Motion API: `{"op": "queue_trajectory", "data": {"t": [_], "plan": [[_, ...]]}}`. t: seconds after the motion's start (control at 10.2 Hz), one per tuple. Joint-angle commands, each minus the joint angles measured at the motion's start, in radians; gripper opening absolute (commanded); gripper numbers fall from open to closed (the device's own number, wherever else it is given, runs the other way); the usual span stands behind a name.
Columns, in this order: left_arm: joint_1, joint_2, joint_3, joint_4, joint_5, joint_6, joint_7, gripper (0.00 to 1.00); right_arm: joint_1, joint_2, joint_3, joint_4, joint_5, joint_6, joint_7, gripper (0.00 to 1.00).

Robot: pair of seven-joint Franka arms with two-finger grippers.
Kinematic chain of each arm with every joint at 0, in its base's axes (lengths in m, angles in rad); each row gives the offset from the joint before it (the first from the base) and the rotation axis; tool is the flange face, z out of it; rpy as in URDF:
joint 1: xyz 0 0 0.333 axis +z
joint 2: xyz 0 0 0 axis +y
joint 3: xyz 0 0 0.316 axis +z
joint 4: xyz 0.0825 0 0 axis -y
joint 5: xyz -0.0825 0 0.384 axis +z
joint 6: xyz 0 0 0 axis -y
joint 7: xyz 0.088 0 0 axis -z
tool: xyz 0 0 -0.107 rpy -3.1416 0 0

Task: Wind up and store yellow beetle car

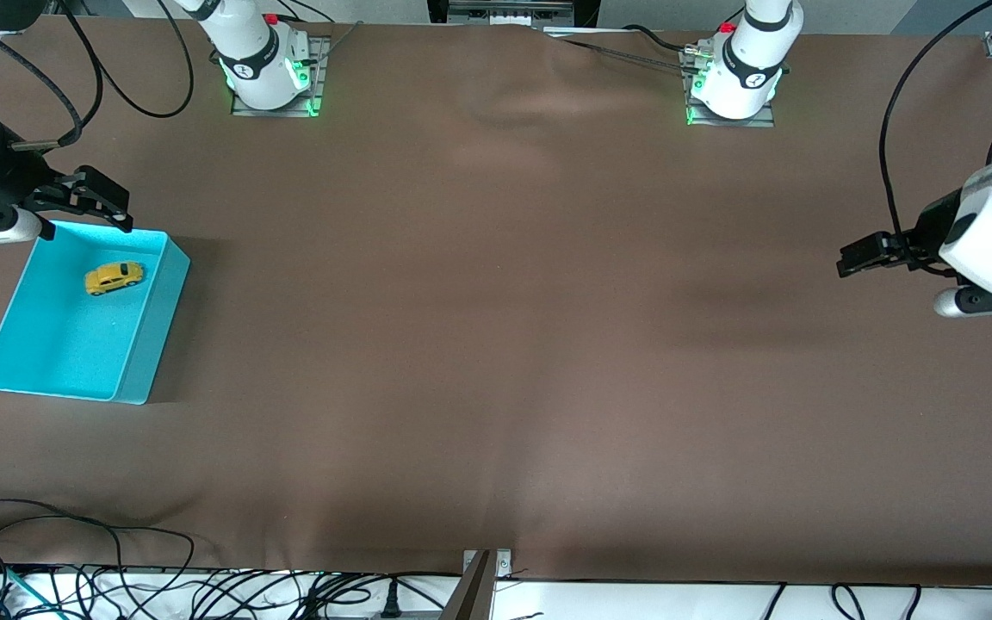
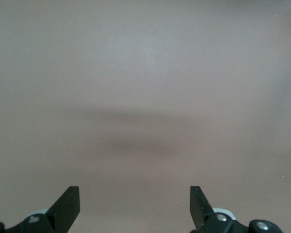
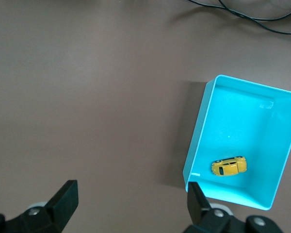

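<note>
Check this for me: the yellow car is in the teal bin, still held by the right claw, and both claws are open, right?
Not quite. The car lies loose on the floor of the bin; the right claw is open and empty above the bin's edge, as the front view shows. The left claw is open too.

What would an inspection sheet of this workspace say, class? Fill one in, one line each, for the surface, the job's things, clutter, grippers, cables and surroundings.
Surface: brown table cover, slightly wrinkled.
Job's things: yellow beetle car lies inside the teal bin, at the right arm's end of the table.
Clutter: nothing seen.
Grippers: right gripper open, empty, over the bin's rim nearest the bases; left gripper open, empty, over bare table at the left arm's end.
Cables: black cables near the right arm's base; more along the table edge nearest the front camera.
Surroundings: a white surface beyond the table edge nearest the front camera.
</note>
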Motion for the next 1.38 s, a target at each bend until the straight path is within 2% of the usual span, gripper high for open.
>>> {"op": "queue_trajectory", "data": {"t": [0.0,0.2,0.49,1.28], "plan": [[0.008,-0.079,-0.001,-0.090,-0.030,0.009,0.006,1.00,0.016,0.014,-0.012,0.033,-0.015,-0.029,0.016,1.00],[0.008,-0.101,-0.001,-0.109,-0.031,0.011,0.005,1.00,0.014,0.014,-0.014,0.033,-0.012,-0.029,0.011,1.00],[0.009,-0.176,0.002,-0.211,-0.033,0.055,-0.004,1.00,0.014,0.014,-0.014,0.033,-0.009,-0.029,0.007,1.00],[0.012,-0.175,-0.001,-0.196,-0.047,0.060,-0.006,1.00,0.012,-0.002,-0.015,0.036,-0.007,-0.081,0.011,1.00]]}}
